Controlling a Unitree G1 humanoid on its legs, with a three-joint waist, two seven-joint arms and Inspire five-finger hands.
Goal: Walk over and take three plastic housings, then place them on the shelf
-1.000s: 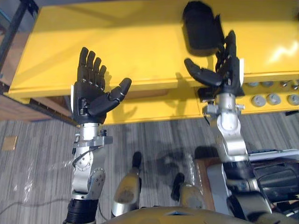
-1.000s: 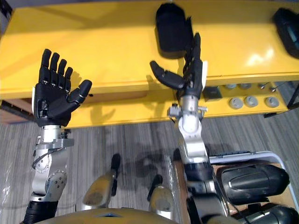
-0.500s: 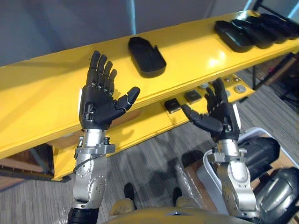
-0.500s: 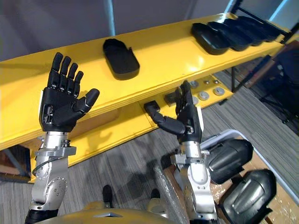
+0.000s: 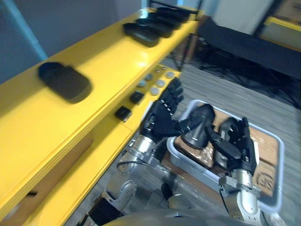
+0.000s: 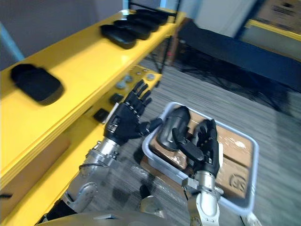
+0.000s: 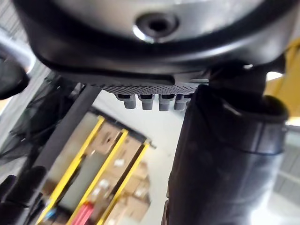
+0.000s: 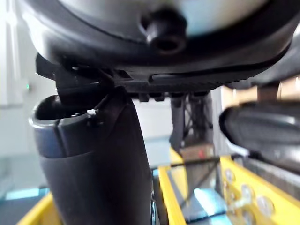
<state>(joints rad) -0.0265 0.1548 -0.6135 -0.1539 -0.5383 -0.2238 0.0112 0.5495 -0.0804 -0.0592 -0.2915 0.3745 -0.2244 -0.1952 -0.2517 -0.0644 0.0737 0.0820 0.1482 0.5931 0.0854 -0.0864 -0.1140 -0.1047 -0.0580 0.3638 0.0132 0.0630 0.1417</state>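
Presently the fetching step is in hand, and no housing is held. The left hand (image 5: 162,121) is raised with fingers spread and thumb out, empty, at about 9 o'clock of the grey bin (image 5: 281,169). The right hand (image 5: 241,149) stands upright over the bin's near side with fingers straight and thumb out, likewise empty.

Two black plastic housings (image 5: 200,126) lie side by side in the bin on a cardboard sheet (image 5: 264,160). They sit toward its 10 o'clock corner, just beyond both hands. The yellow shelf (image 5: 110,63) runs from 7 o'clock to 1 o'clock across the head views. It carries a lone housing (image 5: 65,82) at 9 o'clock and a row of housings (image 5: 149,32) at 12 o'clock.

Judgement: pick-up is not yet begun. The next move calls for lowering a hand to the nearer housing in the bin and closing round its smooth, curved shell. The shell looks broad against the palm, so a two-handed hold may be needed.

Views compared: the head views give bin, shelf and both hands together. The left wrist view adds stacked cartons (image 7: 110,159) and yellow racking well beyond the fingertips, with nothing between thumb and fingers. The right wrist view shows small round parts (image 8: 264,204) on the shelf's lower tier, and its grasp is empty too.
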